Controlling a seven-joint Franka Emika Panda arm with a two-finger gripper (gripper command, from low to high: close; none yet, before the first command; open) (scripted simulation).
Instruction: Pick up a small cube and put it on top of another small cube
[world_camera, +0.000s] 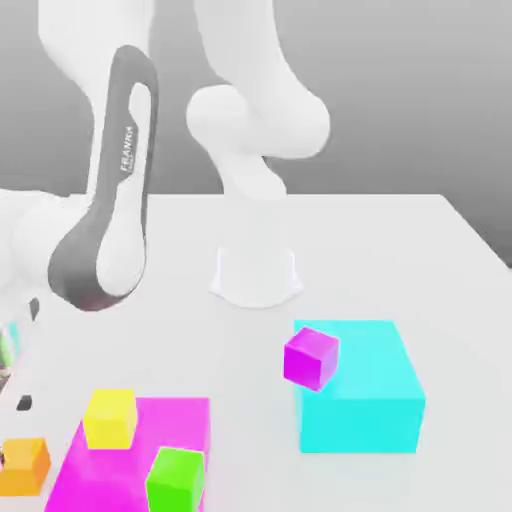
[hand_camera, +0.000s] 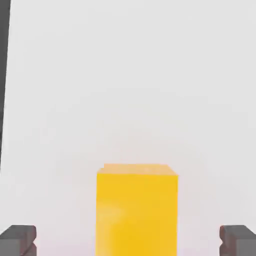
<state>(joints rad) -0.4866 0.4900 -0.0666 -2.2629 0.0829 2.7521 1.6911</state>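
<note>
The hand (hand_camera: 128, 240) hung with its fingers wide apart, and the orange cube (world_camera: 22, 470) sat on the table (world_camera: 350, 250) beside the magenta block (world_camera: 150, 430), below and lined up between them.

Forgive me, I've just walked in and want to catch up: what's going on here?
A robot arm has its tool open around an orange-yellow cube, with space on both sides, so nothing is gripped. It is probably about to pick that cube up. The green cube and purple cube have no cube on top, so the stacking isn't done.
</note>
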